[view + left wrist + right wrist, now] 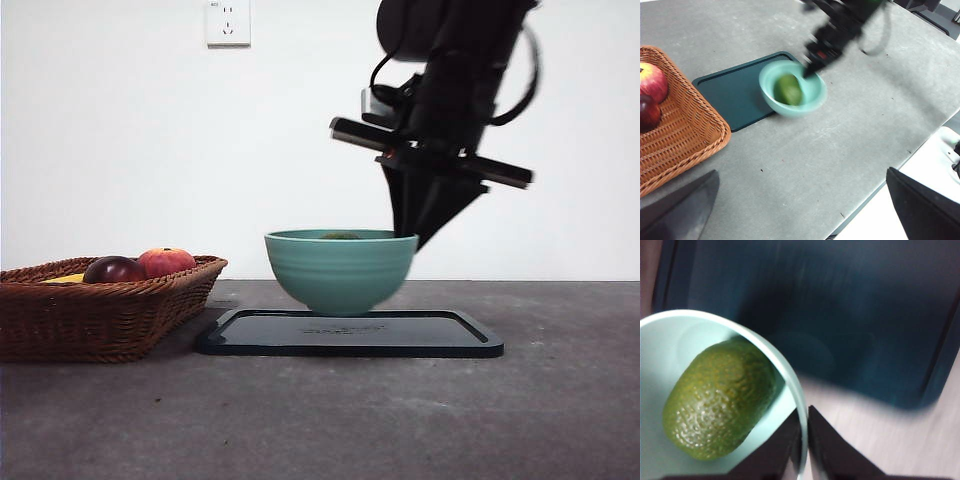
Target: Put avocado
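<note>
The dark green avocado lies inside a teal bowl; from the front only the top of the avocado shows above the rim. The bowl hangs in the air near a dark tray. My right gripper comes down at the bowl's right side, its jaws nearly together with the thin rim between them. In the left wrist view the avocado, the bowl and the right gripper are blurred. My left gripper hangs open and empty, high over the table and far from the bowl.
A wicker basket stands left of the tray, holding a dark maroon round fruit, a red-orange round fruit and something yellow. The table's edge runs close beside my left gripper.
</note>
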`<control>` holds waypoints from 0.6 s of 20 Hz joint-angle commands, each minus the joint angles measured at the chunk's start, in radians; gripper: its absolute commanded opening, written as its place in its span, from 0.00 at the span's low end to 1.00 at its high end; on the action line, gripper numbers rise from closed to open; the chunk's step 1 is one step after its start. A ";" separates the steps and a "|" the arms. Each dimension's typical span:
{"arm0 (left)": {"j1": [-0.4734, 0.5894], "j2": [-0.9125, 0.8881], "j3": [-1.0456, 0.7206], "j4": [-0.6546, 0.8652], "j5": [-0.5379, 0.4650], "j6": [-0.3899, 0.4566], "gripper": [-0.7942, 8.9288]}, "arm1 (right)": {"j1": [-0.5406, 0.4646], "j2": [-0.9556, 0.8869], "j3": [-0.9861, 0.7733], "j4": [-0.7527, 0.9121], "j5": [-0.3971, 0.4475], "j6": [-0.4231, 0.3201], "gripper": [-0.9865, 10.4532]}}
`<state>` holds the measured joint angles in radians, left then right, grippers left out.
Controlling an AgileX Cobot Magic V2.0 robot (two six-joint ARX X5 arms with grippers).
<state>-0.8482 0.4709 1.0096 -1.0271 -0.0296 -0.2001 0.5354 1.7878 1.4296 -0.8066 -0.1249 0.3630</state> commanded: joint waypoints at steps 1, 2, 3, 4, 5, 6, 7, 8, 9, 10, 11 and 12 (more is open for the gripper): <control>-0.006 0.003 0.010 0.010 -0.005 0.007 0.63 | -0.032 0.146 0.190 -0.035 0.002 -0.039 0.09; -0.006 0.003 0.010 0.010 -0.005 0.007 0.63 | -0.048 0.205 0.266 -0.064 -0.007 -0.039 0.09; -0.006 0.003 0.010 0.010 -0.005 0.007 0.63 | -0.058 0.254 0.330 -0.089 -0.008 -0.043 0.09; -0.006 0.003 0.010 0.010 -0.005 0.007 0.63 | -0.066 0.298 0.380 -0.098 -0.005 -0.053 0.09; -0.006 0.003 0.011 0.010 -0.005 0.007 0.63 | -0.075 0.328 0.408 -0.099 -0.006 -0.051 0.09; -0.006 0.003 0.010 0.010 -0.005 0.007 0.63 | -0.080 0.351 0.418 -0.099 -0.006 -0.049 0.09; -0.006 0.003 0.010 0.010 -0.005 0.007 0.63 | -0.082 0.367 0.418 -0.101 -0.006 -0.050 0.09; -0.006 0.003 0.010 0.010 -0.005 0.007 0.63 | -0.082 0.380 0.418 -0.104 -0.005 -0.054 0.09; -0.006 0.003 0.010 0.010 -0.005 0.007 0.63 | -0.082 0.389 0.418 -0.104 -0.005 -0.057 0.09; -0.006 0.003 0.010 0.010 -0.005 0.007 0.63 | -0.082 0.389 0.418 -0.100 -0.005 -0.057 0.09; -0.006 0.003 0.010 0.010 -0.005 0.006 0.63 | -0.081 0.389 0.418 -0.089 -0.006 -0.057 0.10; -0.006 0.003 0.010 0.010 -0.005 0.005 0.63 | -0.080 0.389 0.418 -0.090 -0.005 -0.057 0.10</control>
<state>-0.8482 0.4709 1.0096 -1.0271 -0.0296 -0.2001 0.4488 2.1536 1.8214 -0.9031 -0.1314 0.3145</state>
